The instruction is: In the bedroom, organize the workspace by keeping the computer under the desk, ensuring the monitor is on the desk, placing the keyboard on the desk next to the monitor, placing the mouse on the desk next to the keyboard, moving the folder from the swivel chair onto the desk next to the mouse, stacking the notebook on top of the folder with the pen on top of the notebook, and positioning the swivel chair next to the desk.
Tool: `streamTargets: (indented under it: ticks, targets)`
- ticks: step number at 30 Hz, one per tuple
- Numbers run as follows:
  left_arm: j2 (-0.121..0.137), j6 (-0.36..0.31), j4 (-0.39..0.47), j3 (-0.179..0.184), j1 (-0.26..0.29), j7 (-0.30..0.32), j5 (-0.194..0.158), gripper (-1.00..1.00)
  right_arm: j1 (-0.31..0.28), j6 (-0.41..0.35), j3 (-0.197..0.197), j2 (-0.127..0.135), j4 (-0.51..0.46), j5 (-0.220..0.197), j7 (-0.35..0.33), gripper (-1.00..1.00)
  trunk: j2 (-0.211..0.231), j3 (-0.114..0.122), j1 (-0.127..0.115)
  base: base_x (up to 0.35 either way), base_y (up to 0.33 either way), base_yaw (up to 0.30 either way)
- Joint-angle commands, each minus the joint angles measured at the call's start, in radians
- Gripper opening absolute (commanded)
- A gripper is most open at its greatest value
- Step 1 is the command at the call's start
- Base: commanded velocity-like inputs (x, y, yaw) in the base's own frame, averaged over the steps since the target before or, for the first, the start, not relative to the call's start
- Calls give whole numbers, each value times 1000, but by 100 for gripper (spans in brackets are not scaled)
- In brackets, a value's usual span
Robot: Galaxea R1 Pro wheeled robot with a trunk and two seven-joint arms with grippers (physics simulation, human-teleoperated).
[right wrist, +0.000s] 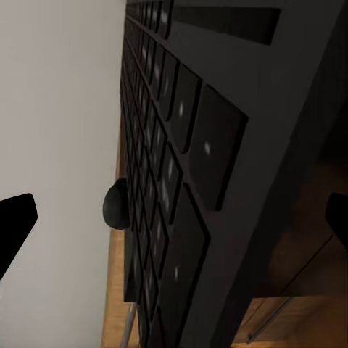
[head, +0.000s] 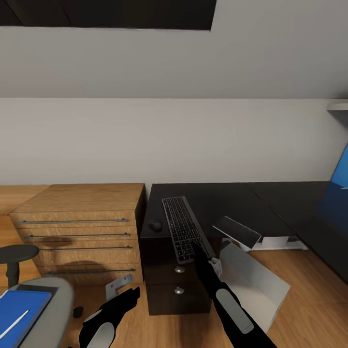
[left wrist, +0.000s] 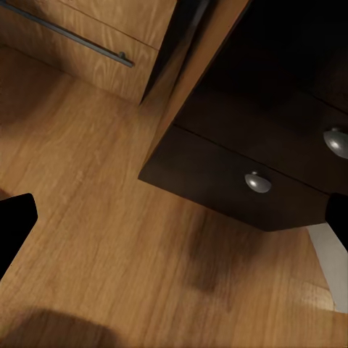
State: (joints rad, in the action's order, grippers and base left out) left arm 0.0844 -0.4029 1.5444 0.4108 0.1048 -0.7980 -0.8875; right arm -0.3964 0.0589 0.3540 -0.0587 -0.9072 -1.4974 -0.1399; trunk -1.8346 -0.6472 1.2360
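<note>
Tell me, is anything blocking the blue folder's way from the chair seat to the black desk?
Possibly. The folder lies on the swivel chair at lower left, with the light wooden chest standing between it and the desk. The left gripper hangs low between chair and desk. A lifted path looks open.

Desk corner crowding up, wide black top lying open

The keyboard and mouse are taking the desk's near-left end; the wooden chest is walling its left side, and a tilted grey computer is blocking the floor beneath.
</note>
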Motion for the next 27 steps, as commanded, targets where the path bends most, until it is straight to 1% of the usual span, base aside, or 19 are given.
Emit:
streamTargets:
  ticks: [1,6,10,11,21,27]
  targets:
    - [1,-2,1,2,1,-7,-5,100,-1,6,3,0,1,-11,-4,100,-1,-1,0,0,0,0]
    - [1,-3,0,2,1,-7,-5,100,-1,6,3,0,2,-11,-4,100,-1,-1,0,0,0,0]
    - [1,-3,0,2,1,-7,-5,100,-1,6,3,1,2,-10,14,100,-1,-1,0,0,0,0]
    - [1,-3,0,2,1,-7,-5,100,-1,6,3,2,2,-9,17,-100,-1,-1,0,0,0,0]
    - [1,-2,0,2,1,-7,-5,100,-1,6,3,2,2,-9,23,-100,-1,-1,0,0,0,0]
    - [0,-2,0,2,1,-7,-5,100,-1,7,3,3,-1,-8,23,-100,41,18,-23,0,0,0]
